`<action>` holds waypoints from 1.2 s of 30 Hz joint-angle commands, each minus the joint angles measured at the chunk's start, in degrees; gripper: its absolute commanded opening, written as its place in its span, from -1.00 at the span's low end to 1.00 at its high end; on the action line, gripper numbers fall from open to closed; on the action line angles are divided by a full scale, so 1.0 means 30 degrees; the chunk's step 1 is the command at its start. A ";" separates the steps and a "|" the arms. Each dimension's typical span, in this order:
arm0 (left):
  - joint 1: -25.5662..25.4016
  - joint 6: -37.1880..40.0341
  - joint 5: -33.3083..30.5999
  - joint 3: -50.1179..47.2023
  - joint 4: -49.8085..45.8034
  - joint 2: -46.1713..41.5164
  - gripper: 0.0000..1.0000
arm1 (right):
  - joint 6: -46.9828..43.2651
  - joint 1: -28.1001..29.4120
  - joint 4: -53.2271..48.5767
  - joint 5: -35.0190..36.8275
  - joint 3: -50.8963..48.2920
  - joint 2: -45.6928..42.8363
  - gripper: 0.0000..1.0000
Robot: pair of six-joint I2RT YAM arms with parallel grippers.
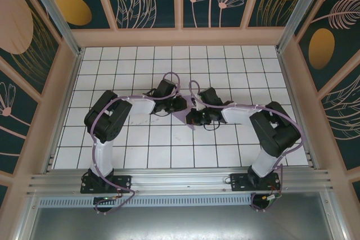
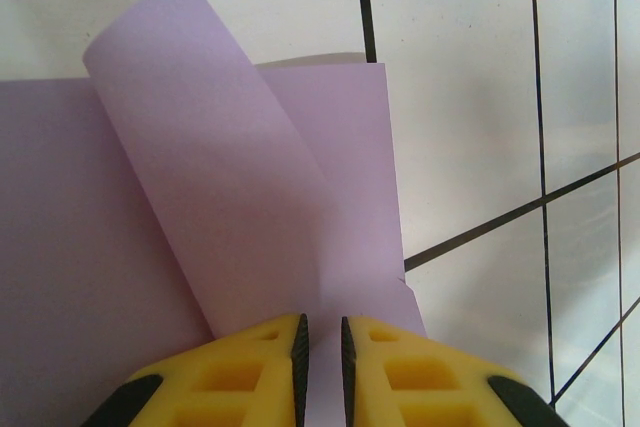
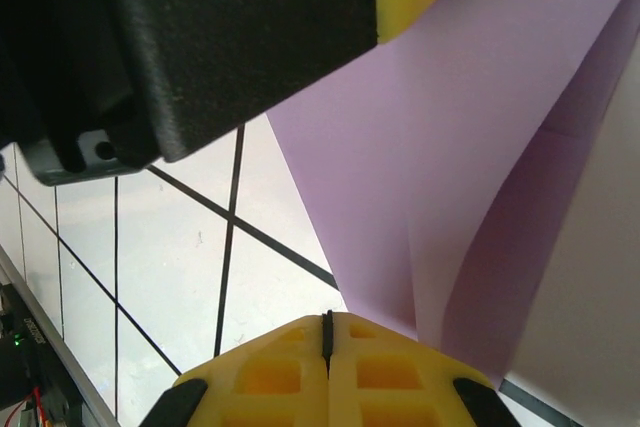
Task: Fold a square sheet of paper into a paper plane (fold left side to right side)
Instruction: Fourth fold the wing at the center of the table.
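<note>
The left gripper [image 2: 321,347] is slightly open over the square sheet of paper [image 2: 250,197]; the right gripper [image 3: 327,347], fingers together, should press the crease toward 3 o'clock.

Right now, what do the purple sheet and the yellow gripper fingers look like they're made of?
The purple sheet looks like thin matte paper: it curls into a soft flap and holds sharp creases without shine. The yellow fingers look like moulded or printed plastic with recessed pockets and dark inner pads, possibly rubber.

Left gripper [image 2: 321,347] slightly open over folded lavender paper [image 2: 200,207]; flap curled.
</note>
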 commanded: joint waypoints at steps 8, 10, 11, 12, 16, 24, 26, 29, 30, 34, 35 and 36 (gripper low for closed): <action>0.0046 0.0456 -0.1034 -0.0415 -0.2392 0.0165 -0.57 | -0.0351 0.0190 -0.0515 0.0462 -0.0109 0.0584 -0.98; 0.0045 0.0455 -0.1069 -0.0446 -0.2394 0.0120 -0.57 | -0.0351 0.0172 -0.0534 0.0685 -0.0277 0.0570 -0.98; 0.0043 0.0477 -0.1067 -0.0448 -0.2408 0.0112 -0.57 | -0.0351 0.0187 -0.0564 0.0819 -0.0396 0.0506 -0.98; 0.0044 0.0480 -0.1067 -0.0448 -0.2423 0.0112 -0.57 | -0.0321 0.0176 -0.0536 0.0845 -0.0445 0.0456 -0.98; 0.0059 0.0513 -0.1096 -0.0419 -0.2451 0.0111 -0.57 | -0.0292 0.0277 -0.0405 0.0219 -0.0522 0.0693 -0.98; 0.0049 0.0514 -0.1199 -0.0362 -0.2534 0.0127 -0.57 | -0.0030 0.0337 -0.0061 -0.0158 -0.0973 0.0871 -0.99; 0.0042 0.0490 -0.1156 -0.0360 -0.2533 0.0105 -0.57 | -0.0029 0.0333 -0.0114 0.0059 -0.1092 0.0866 -0.99; 0.0064 0.0511 -0.1185 -0.0360 -0.2554 0.0103 -0.57 | 0.0056 0.0315 -0.0133 0.0235 -0.1208 0.0861 -0.99; 0.0047 0.0508 -0.1211 -0.0360 -0.2561 0.0112 -0.57 | 0.0059 0.0311 -0.0167 0.0313 -0.1210 0.0855 -0.99; 0.0045 0.0543 -0.1271 -0.0360 -0.2593 0.0112 -0.57 | 0.0092 0.0288 -0.0219 0.0493 -0.1356 0.0683 -0.99; 0.0046 0.0543 -0.1315 -0.0389 -0.2596 0.0097 -0.57 | 0.0088 0.0289 -0.0277 0.0570 -0.1357 0.0621 -0.99; 0.0045 0.0543 -0.1330 -0.0390 -0.2604 0.0112 -0.57 | 0.0089 0.0286 -0.0295 0.0581 -0.1356 0.0573 -0.99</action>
